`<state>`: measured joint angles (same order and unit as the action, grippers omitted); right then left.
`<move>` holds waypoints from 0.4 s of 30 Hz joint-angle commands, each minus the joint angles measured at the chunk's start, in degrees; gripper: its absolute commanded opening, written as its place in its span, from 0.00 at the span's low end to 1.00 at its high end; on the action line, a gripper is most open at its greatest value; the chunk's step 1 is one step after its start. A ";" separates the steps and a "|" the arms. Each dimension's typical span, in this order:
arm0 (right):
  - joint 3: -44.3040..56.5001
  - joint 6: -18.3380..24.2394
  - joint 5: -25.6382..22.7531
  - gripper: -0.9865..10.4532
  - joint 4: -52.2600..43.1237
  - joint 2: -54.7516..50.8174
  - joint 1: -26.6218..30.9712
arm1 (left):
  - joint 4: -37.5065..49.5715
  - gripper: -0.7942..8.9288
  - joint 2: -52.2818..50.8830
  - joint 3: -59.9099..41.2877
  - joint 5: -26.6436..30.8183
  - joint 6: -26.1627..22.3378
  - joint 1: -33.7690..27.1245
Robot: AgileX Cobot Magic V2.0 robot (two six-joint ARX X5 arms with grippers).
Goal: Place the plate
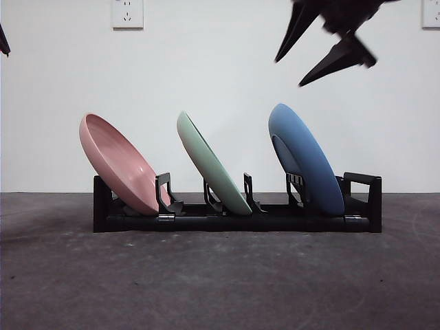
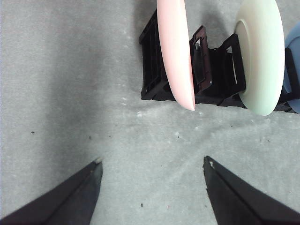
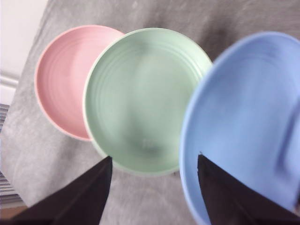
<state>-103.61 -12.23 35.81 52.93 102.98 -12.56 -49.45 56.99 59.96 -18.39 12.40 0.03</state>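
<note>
Overhead, right pincer (image 1: 289, 72) agape; round glossy blue plate (image 1: 306, 158) in black rack (image 1: 237, 221).

Smooth matt blue plate (image 1: 306, 157), green plate (image 1: 212, 162), pink plate (image 1: 118, 162), black plastic rack (image 1: 237, 218), rough grey tabletop (image 1: 220, 282)

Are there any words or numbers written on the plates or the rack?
None. The pink plate, green plate, blue plate and black rack carry no writing. The wall sockets show no readable text either.
</note>
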 commanded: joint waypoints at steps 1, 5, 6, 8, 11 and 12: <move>-3.37 0.70 -1.55 0.33 -0.07 4.22 -1.31 | 0.70 0.44 0.24 1.49 -0.37 -0.83 0.00; -3.76 1.22 -4.37 0.33 -0.55 6.54 -2.51 | 0.98 0.44 0.24 1.49 -0.37 -0.81 0.00; -3.76 1.38 -4.90 0.33 -0.52 7.04 -2.84 | 1.03 0.44 0.24 1.49 -0.37 -0.81 0.00; -3.76 1.84 -5.97 0.33 -0.11 7.52 -3.23 | 1.03 0.44 0.24 1.49 -0.35 -0.83 0.00; -3.76 2.23 -6.73 0.32 0.33 7.93 -3.72 | 1.05 0.44 0.24 1.49 -0.35 -0.83 0.00; -3.76 2.32 -7.37 0.30 0.33 8.02 -3.91 | 1.05 0.44 0.24 1.49 -0.37 -0.83 0.00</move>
<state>-105.86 -10.94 28.80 53.43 109.71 -16.10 -49.04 56.97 59.96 -18.39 12.40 0.03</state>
